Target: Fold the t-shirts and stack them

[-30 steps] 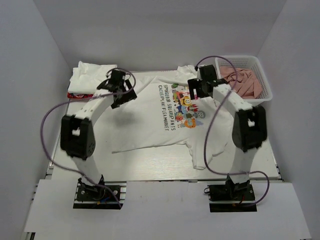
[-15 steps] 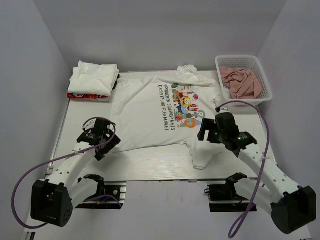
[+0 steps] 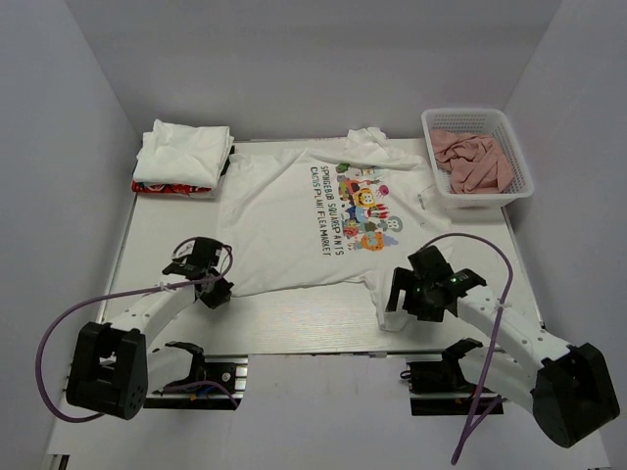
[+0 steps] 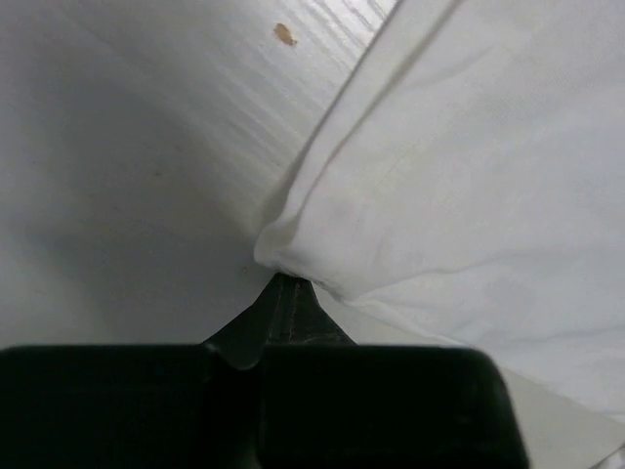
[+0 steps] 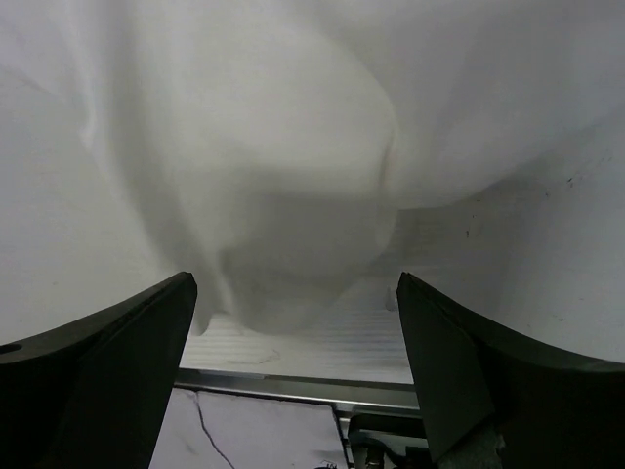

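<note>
Left gripper (image 3: 214, 286) is closed at the near hem corner of the printed t-shirt (image 3: 294, 211). In the left wrist view its jaws meet with no gap, and the corner of the cloth (image 4: 293, 256) runs right into their tip, so it looks pinched rather than merely touched. The right gripper (image 3: 397, 299) is at the shirt's near sleeve with its jaws spread wide. In its wrist view a soft bulge of white cloth (image 5: 303, 195) sits between and beyond the fingers (image 5: 107, 362), and nothing is gripped.

The printed t-shirt lies spread on the counter (image 3: 294, 323), print side up. Its hem is toward the left arm and its collar end toward the basket (image 3: 517, 191). No fold shows in it yet, only a rumpled far sleeve and the bunched near sleeve. Beyond its hem, at the far left corner, a folded t-shirt (image 3: 184, 149) sits on top of a red-edged item (image 3: 162, 186); what that is I cannot tell. Past the shirt's collar end, the basket holds salmon-pink cloths (image 3: 470, 159), which are not part of the job.

As I judge it, one shirt is already folded and stacked, and this one is at the very start of its first fold, with one corner secured and the other hold not yet taken. All of its folding and its placement on the pile remain.
</note>
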You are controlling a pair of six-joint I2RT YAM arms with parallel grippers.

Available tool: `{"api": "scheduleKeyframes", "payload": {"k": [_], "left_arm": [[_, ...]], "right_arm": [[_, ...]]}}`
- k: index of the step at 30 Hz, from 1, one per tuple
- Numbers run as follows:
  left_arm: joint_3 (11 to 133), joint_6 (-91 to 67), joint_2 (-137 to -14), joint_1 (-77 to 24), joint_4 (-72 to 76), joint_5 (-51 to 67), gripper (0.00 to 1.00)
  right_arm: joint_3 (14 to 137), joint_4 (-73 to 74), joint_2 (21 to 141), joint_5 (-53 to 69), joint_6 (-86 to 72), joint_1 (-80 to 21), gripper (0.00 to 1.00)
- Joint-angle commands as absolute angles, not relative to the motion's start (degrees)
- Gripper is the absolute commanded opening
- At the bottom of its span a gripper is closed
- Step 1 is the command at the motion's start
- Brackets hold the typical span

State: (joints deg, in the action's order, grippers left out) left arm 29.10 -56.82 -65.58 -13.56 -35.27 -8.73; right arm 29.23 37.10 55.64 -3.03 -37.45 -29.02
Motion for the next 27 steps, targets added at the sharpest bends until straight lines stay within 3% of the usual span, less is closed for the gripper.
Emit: {"api": "scheduleKeyframes", "payload": {"k": [1, 3, 4, 6, 7, 10, 11, 20, 26, 27], "left_arm": [[30.31, -56.16, -67.76, -13.36, -34.54, -9.22, 0.0], [31.11, -56.16, -67.76, -13.36, -35.41, -10.11, 0.0], [31.11, -56.16, -67.76, -13.36, -35.42, -10.11, 0.0], [31.64, -56.16, -67.24, -13.36, -35.42, -10.11, 0.0], [31.64, -56.16, -66.45, -13.36, -35.42, -10.11, 0.0], [32.16, -56.16, -64.96, -13.36, -35.41, -10.11, 0.0], [32.69, -56.68, -64.08, -13.36, -36.29, -10.8, 0.0], [40.16, -56.69, -61.7, -13.36, -38.58, -14.67, 0.0], [45.44, -55.46, -66.69, -13.36, -42.79, -16.61, 0.0], [45.44, -55.46, -67.4, -13.36, -42.8, -14.78, 0.24]], "right_arm": [[28.21, 34.72, 59.14, -4.21, -39.81, -29.09, 0.88], [29.26, 35.07, 60.73, -5.71, -39.9, -29.27, 0.82], [29.35, 35.24, 61.08, -6.23, -39.99, -29.18, 0.66], [28.83, 34.37, 61.0, -6.42, -40.51, -29.18, 0.48], [28.57, 34.28, 60.65, -6.68, -40.52, -29.35, 0.33], [29.61, 33.75, 60.29, -6.85, -39.99, -29.09, 0.21], [30.23, 34.45, 60.12, -7.29, -38.77, -29.18, 0.02], [43.4, 38.14, 63.18, -13.62, -33.49, -28.74, 0.0], [50.44, 39.28, 68.28, -15.03, -31.03, -28.39, 0.0], [50.71, 39.72, 69.16, -14.25, -30.85, -28.39, 0.0]]}}
